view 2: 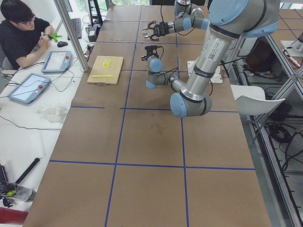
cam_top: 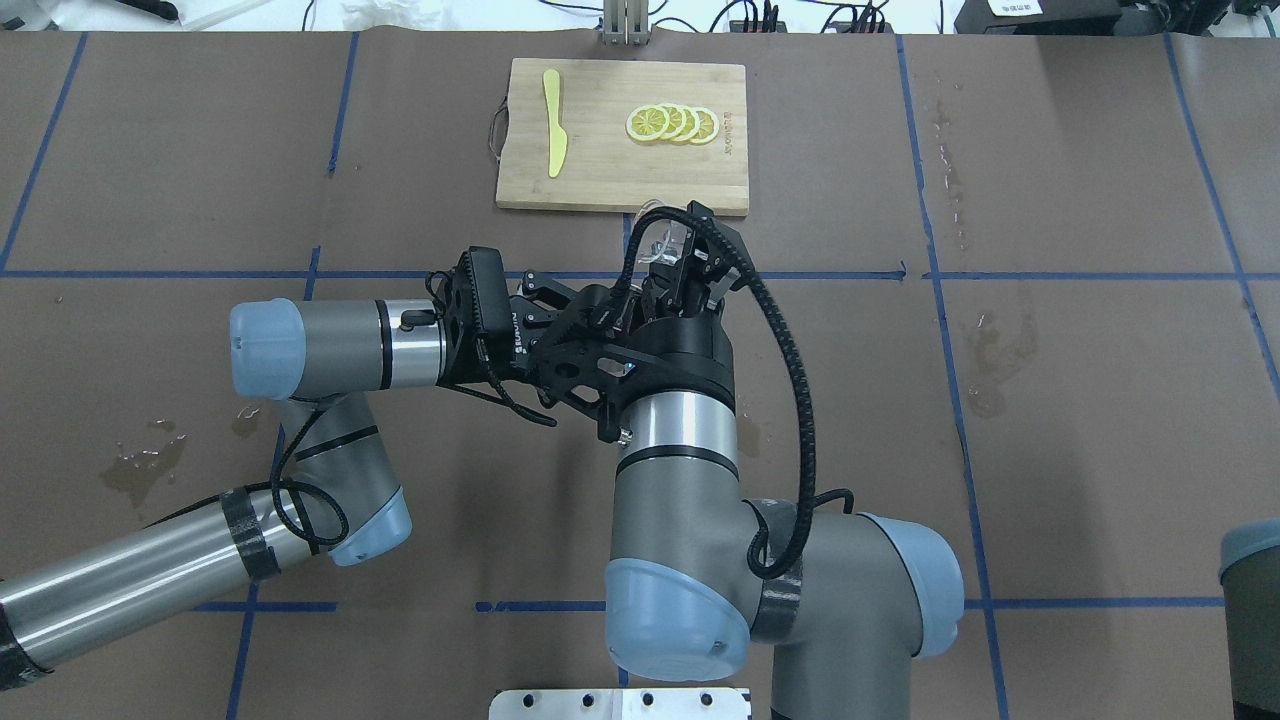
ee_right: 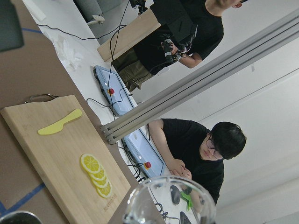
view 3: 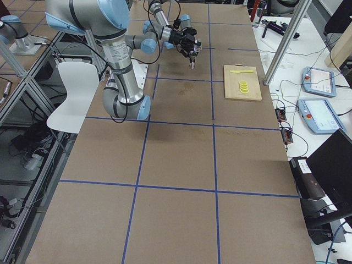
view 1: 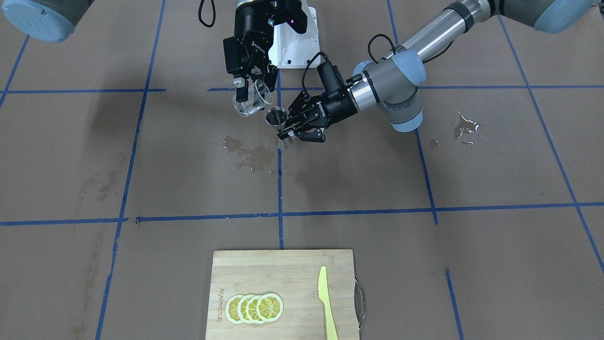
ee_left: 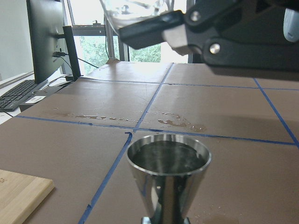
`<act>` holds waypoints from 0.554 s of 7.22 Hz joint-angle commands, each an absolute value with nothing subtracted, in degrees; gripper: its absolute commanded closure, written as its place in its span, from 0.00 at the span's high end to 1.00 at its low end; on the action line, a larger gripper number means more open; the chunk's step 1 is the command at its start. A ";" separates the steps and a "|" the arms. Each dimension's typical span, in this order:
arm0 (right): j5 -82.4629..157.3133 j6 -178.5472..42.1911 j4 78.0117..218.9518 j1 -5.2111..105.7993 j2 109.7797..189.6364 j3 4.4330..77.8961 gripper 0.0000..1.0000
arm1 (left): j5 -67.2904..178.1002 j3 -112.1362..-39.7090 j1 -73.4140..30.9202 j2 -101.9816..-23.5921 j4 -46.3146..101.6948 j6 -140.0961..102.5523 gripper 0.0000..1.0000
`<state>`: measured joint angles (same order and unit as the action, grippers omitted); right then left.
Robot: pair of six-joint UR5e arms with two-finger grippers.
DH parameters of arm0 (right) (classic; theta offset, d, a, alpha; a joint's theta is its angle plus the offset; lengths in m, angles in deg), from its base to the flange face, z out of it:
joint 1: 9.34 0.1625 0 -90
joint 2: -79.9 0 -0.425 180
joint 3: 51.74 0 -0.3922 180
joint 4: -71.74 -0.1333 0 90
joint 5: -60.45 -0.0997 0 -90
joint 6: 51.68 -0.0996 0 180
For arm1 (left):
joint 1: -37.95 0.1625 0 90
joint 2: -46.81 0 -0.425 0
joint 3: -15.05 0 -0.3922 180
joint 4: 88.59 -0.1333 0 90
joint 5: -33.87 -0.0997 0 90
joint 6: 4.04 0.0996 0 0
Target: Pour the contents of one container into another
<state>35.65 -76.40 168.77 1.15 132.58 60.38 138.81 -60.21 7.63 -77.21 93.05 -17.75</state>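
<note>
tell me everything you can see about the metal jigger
The metal jigger is a shiny, steel-looking hourglass shape, roughly upright, wide mouth up. The left end effector grips its narrow waist. Its inside looks dark and glossy; whether it holds liquid is unclear. It is near the middle of the table, by a wet patch. The clear glass, tilted in the right end effector, hangs beside its rim without touching.

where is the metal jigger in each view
Front-facing: jigger upper centre, in the left gripper, beside the right gripper's glass.
Overhead: hidden under the arms.
Exterior left: too small to tell.
Exterior right: too small to tell.
Left wrist: jigger bottom centre.
Right wrist: probably the rim at the bottom-left corner.
Shared landmark: cutting board, in every view.
</note>
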 commanded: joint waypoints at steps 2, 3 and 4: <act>34.17 -81.12 168.68 1.12 133.94 61.64 0.00 | 138.81 -60.28 7.63 -77.21 93.08 -17.75 0.00; 34.17 -81.12 168.68 1.12 134.30 61.81 0.00 | 138.81 -60.28 7.54 -77.12 93.08 -17.75 0.00; 34.17 -81.12 168.68 1.12 134.30 61.81 0.00 | 138.81 -60.28 7.45 -77.12 93.17 -17.75 0.00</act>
